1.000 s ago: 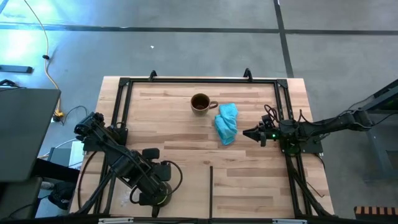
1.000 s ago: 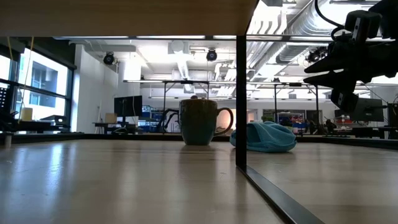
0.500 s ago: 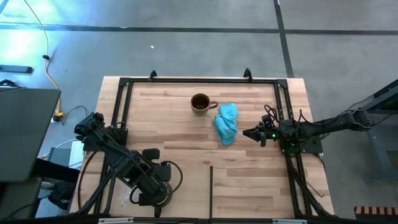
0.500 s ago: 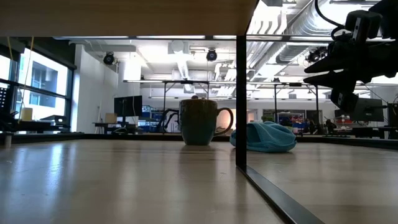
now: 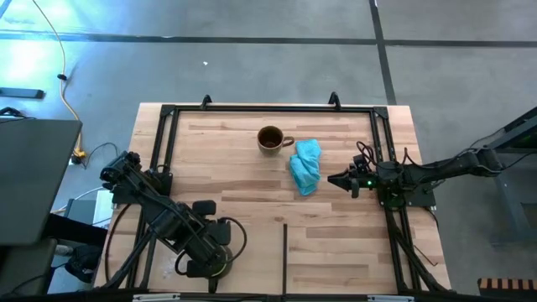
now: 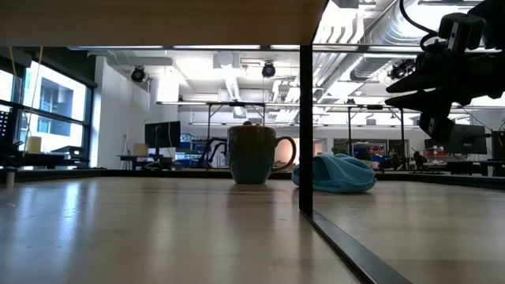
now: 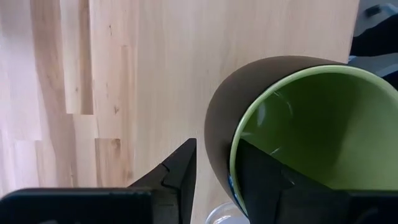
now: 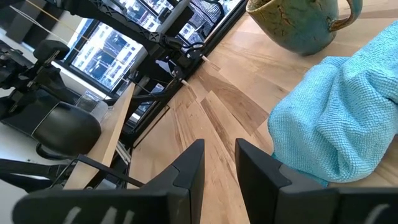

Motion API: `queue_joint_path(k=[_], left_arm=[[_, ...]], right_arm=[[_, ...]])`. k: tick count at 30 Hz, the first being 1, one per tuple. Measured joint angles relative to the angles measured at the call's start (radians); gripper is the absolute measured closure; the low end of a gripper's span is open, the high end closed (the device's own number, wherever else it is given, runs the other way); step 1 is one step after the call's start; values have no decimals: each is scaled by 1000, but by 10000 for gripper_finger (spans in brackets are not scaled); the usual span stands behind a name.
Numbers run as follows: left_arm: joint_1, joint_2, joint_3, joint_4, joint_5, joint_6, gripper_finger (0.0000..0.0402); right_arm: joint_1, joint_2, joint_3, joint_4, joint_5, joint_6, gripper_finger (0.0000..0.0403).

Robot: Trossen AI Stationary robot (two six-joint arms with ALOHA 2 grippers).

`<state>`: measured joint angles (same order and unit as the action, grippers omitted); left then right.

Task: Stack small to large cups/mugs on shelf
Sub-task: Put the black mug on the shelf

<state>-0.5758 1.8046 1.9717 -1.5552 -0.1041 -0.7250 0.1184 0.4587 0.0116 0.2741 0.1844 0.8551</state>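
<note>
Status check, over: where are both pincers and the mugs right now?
Left pincer clamped on green-lined dark mug's rim, table's near-left. Right pincer empty, slightly open, beside light-blue cloth. Brown glazed mug untouched, cloth alongside.

Green-lined mug (image 7: 298, 124) tilted at the shelf (image 5: 243, 193) edge — brown mug (image 5: 270, 139) upright.

Two black jointed arms, looped black cables, green light on right wrist, dark wedge-shaped fingers (image 8: 189, 165).
</note>
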Motion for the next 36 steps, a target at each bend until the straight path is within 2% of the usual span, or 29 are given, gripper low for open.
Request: queue_joint_path(k=[5, 36], left_arm=[[0, 0, 0, 39, 32, 23, 305], [0, 0, 0, 34, 57, 47, 304]], right_arm=[[0, 0, 0, 0, 0, 0, 322], [0, 0, 0, -1, 0, -2, 322]])
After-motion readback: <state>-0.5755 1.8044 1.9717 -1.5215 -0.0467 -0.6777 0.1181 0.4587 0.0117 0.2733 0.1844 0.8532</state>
